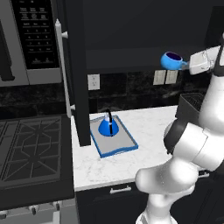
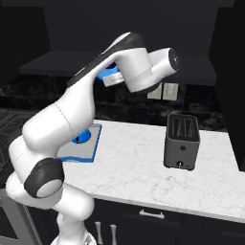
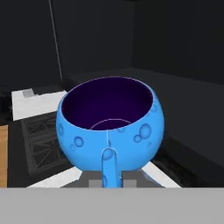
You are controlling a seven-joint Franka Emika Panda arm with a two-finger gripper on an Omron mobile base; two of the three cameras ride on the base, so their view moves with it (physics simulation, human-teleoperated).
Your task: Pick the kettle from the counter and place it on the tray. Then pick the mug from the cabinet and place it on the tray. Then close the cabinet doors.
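My gripper is shut on the small side handle of the blue mug, holding it upright in the air in front of the dark cabinet, level with its inner shelf. The hand view looks into the mug and its dark purple inside, with the handle between my fingertips. The blue cone-shaped kettle stands upright on the blue-rimmed tray, which lies on the marble counter below and left of the mug. The left cabinet door stands open, edge-on, above the tray's left side.
A black gas stove lies left of the counter with a grey microwave above it. A dark toaster stands on the counter to the right of the arm. The tray sits partly behind my arm in the right base view.
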